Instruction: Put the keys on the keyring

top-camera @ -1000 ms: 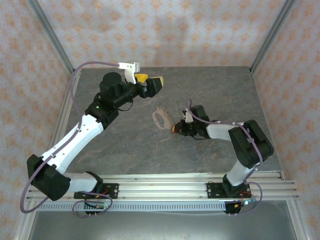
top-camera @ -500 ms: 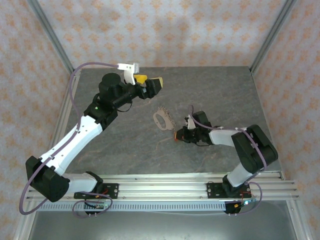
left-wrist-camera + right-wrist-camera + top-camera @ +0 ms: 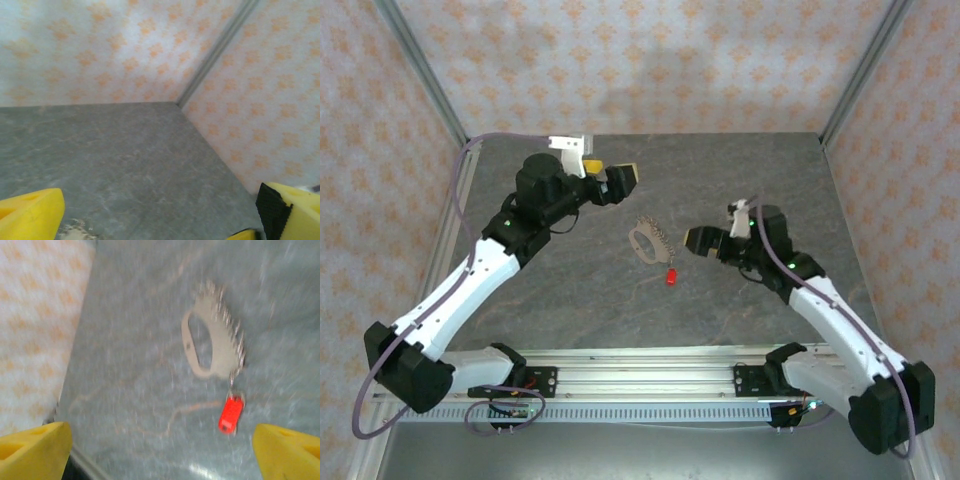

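key: red, frame centre, touching keyring at its lower end. left gripper: upper left, jaws released. right gripper: right of centre, jaws released.

The table looks like matt grey stone with faint pale veins, the keyring is dull silvery-brown beaded metal, the key has a smooth red plastic head, and the walls look like matt patterned paper.

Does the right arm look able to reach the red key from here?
Probably yes: the right gripper hangs open beside the red key, which lies bare on the table by the chain, nothing between them.
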### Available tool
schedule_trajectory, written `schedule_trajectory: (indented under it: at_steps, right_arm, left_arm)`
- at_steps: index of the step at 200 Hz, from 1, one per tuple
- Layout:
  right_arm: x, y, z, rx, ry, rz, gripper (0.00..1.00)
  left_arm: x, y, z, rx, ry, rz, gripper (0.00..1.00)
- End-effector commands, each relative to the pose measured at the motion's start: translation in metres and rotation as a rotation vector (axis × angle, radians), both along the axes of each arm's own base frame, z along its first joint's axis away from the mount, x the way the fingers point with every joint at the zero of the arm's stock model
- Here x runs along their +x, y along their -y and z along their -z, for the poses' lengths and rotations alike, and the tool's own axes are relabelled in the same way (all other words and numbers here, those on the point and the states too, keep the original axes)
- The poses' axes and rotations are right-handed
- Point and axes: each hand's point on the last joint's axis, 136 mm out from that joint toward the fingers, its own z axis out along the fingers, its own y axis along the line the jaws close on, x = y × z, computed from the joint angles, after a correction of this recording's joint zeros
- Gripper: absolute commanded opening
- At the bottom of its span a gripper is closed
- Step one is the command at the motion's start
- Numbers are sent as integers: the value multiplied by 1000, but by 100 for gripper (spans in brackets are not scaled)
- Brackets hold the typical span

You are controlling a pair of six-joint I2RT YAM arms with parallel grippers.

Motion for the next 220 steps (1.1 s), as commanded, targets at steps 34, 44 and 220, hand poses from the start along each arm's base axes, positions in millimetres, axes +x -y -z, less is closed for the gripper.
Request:
schedule_trajectory:
  at_steps: [34, 44, 220]
  right_arm:
    - [59, 113, -46, -360, 221, 527, 100]
    - [69, 132, -43, -409, 245, 619, 100]
    - [115, 218, 115, -637, 425, 799, 100]
  left_arm:
    - [-10, -123, 21, 316, 198, -575, 100]
    - [-14, -143, 34, 379, 193, -633, 100]
    - [10, -259, 253, 482, -65, -830, 100]
